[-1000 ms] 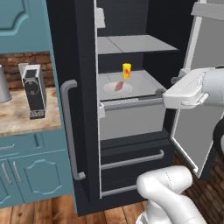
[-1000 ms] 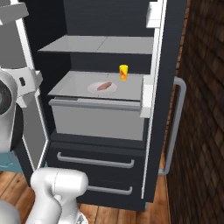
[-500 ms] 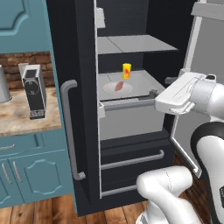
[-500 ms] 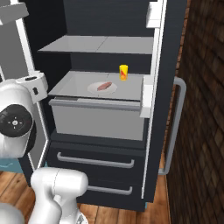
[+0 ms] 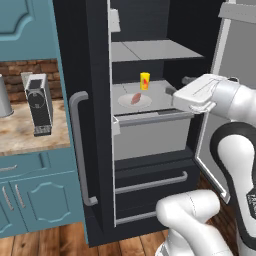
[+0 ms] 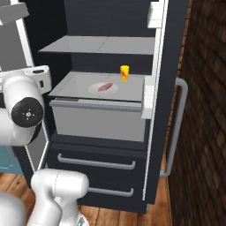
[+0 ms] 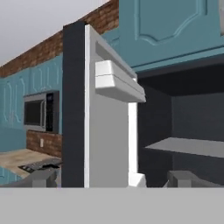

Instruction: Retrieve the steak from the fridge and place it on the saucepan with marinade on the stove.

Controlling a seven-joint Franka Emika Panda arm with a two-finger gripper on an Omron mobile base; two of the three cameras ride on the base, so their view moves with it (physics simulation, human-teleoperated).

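We see the fridge [image 5: 95,125] w/ its right door open. The steak [image 5: 135,98] lies on a white plate [image 5: 134,102] on the middle shelf, centre of the left base view, a yellow carton [image 5: 145,80] just behind it. Our gripper [image 5: 178,85] sits at right of that view, near the shelf's edge, jaws fully apart, holding nothing. A coffee machine [image 5: 38,104] stands on the surface at left.

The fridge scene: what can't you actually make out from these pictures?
- fridge drawers: closed fronts hide their contents, both base views.
- steak: too small for detail, on its white plate.
- yellow carton: label too small to read.
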